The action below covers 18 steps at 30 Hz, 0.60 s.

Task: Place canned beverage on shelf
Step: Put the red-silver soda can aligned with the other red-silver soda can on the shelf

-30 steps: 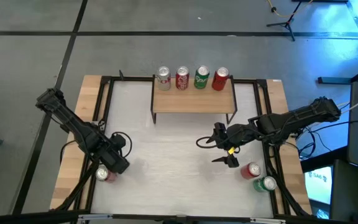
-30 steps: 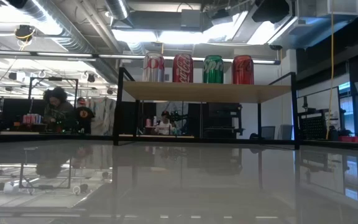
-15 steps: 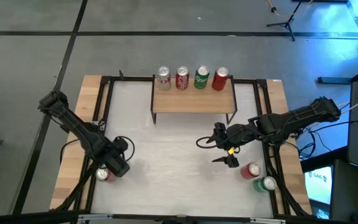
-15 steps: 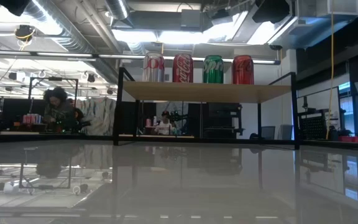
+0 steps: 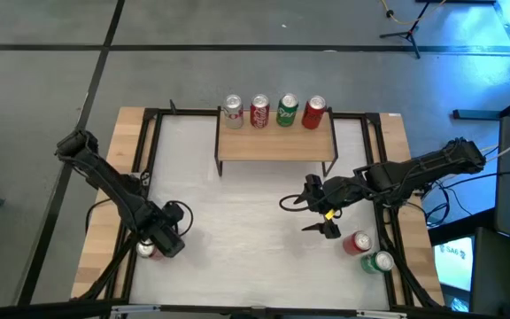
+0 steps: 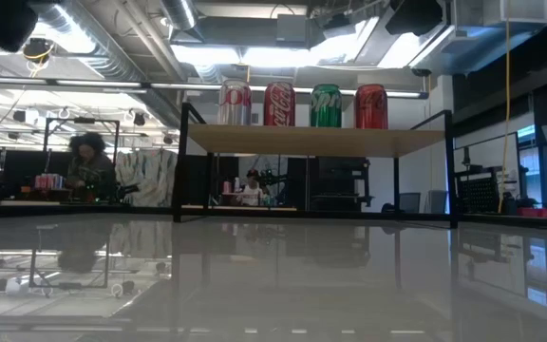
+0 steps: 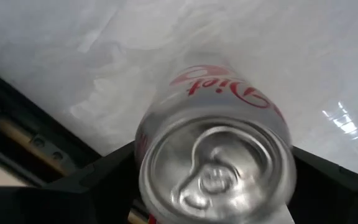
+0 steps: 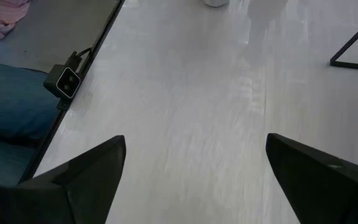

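one silver diet can (image 7: pixel 216 155) stands upright, top toward the wrist camera; left hand (image 5: pixel 153 245) straddles it, fingers wide; right hand (image 5: pixel 319 210) hovers wide.

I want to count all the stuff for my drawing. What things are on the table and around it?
shelf: one, light wood top on black legs, far middle of the table.
cans on the shelf: four in a row, silver, red, green, red.
silver can: one, near left corner, between the left gripper's fingers, standing on the table.
cans at the near right corner: two, one red, one green.
table: one, white top, wooden side strips.
people: two, in the room behind, seen in the low view.
left gripper: at the silver can.
right gripper: open, over the table's middle right, holding nothing.
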### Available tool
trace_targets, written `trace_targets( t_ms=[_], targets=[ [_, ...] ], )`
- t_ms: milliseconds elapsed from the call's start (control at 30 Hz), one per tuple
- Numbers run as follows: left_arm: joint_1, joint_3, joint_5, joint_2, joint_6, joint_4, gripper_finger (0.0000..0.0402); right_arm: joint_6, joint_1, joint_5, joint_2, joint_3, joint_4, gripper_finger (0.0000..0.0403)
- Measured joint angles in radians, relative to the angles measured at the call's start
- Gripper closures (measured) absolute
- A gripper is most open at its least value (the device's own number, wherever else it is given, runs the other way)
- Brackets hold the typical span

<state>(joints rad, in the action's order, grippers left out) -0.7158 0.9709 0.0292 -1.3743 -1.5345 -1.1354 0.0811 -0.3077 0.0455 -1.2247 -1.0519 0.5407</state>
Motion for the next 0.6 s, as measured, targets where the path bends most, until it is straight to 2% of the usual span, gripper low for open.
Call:
trace_targets(
  t_ms=[367,600],
  targets=[
    [0.0,-0.029,-0.046,-0.002,-0.001,0.031,0.0077,0.0,0.0,0.0,0.0,0.0,0.0,0.002],
    [0.003,-0.029,-0.047,-0.002,0.0,0.031,0.0117,0.0,0.0,0.0,0.0,0.0,0.0,0.002]
  ],
)
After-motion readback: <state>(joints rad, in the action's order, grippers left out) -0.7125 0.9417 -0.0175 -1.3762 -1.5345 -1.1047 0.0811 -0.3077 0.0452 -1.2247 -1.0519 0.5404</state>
